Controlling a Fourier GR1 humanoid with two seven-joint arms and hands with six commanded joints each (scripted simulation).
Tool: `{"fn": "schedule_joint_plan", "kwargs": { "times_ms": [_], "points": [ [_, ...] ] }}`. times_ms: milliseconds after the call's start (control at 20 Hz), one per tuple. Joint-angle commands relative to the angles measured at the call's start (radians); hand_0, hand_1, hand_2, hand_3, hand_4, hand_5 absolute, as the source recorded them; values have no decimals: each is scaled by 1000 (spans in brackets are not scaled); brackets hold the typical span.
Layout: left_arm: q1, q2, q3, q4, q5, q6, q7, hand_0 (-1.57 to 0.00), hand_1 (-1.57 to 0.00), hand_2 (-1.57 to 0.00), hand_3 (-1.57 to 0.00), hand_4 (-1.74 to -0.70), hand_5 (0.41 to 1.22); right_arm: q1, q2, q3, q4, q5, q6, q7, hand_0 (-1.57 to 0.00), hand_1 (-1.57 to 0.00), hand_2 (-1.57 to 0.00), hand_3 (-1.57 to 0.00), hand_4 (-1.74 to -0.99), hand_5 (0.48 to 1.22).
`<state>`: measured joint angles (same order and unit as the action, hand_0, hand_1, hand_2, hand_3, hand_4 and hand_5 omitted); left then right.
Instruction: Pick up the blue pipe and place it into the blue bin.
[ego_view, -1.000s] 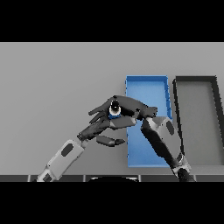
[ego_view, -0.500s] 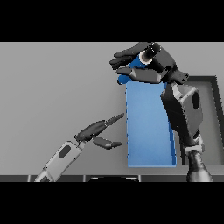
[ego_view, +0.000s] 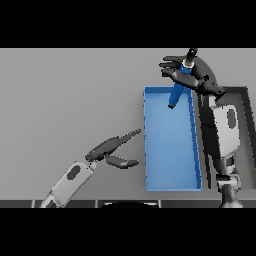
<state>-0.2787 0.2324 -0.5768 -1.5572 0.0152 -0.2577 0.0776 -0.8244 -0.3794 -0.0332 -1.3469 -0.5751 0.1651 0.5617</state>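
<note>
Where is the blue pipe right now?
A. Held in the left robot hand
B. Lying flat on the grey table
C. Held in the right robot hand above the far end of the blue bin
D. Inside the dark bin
C: the right robot hand grips the blue pipe, which hangs tilted over the far end of the blue bin.

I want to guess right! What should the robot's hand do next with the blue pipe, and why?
Probably lower it a little and let go. The right hand holds the blue pipe tilted over the far end of the blue bin, its lower tip already pointing inside.
</note>
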Motion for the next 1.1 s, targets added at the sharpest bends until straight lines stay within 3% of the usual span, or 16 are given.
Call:
{"fn": "schedule_joint_plan", "kwargs": {
  "times_ms": [0, 100, 250, 450, 500, 550, 650, 750, 800, 900, 1050],
  "points": [
    [6, 2, -3, 0, -6, 0, -11, 1, 1, 1, 1, -890, 474, 32, 1, -2, -10, 2, -13, 21, -1571, -1571, -1571, -1571, -1740, 1120],
    [-2, -3, 0, 2, -2, 1, -14, 1, 1, 1, 1, -887, 470, 99, 25, 16, -21, 25, -55, 48, -1571, -1571, -1571, -1571, -1741, 1120],
    [-3, 0, 0, 6, -10, 3, -21, 1, 1, 1, 1, -881, 463, 193, -29, 117, -1, -12, -100, 48, -1571, -1571, -1571, -1571, -1741, 1122],
    [7, -4, -1, -14, -1, 10, 0, 1, 1, 1, 1, -884, 460, 263, -101, 272, 34, -68, -136, 48, -1571, -1571, -1571, -1571, -1591, 1114],
    [7, 5, 1, -25, 0, 9, -1, 1, 1, 1, 1, -885, 457, 260, -125, 327, 66, -86, -165, 48, -1571, -1571, -1571, -1330, -1599, 1110],
    [10, 1, -3, -23, -1, 8, 2, 1, 1, 1, 1, -886, 455, 245, -164, 394, 103, -143, -209, 48, -1563, -1459, -1393, -1122, -1547, 1133],
    [16, 4, -6, -19, -3, 5, 6, 1, 1, 1, 1, -885, 454, 215, -229, 536, 139, -289, -269, 48, -1045, -933, -891, -718, -1455, 1164],
    [7, -1, -5, -19, -3, 7, 3, 1, 1, 1, 1, -886, 454, 161, -289, 656, 167, -417, -306, 48, -668, -597, -570, -459, -1338, 1157],
    [9, 0, -2, -16, -1, 8, 3, 1, 1, 1, 1, -888, 453, 153, -322, 706, 153, -436, -273, 48, -534, -477, -456, -367, -1285, 1141],
    [3, 0, 0, -15, -1, 10, 8, 1, 1, 1, 1, -891, 452, 121, -352, 781, 142, -420, -260, 48, -342, -305, -291, -234, -1208, 1028],
    [-3, -5, 0, -5, -1, 8, 4, 1, 1, 1, 1, -896, 451, 101, -365, 840, 142, -340, -247, 46, -174, -156, -149, -120, -1149, 887]
  ]
}}
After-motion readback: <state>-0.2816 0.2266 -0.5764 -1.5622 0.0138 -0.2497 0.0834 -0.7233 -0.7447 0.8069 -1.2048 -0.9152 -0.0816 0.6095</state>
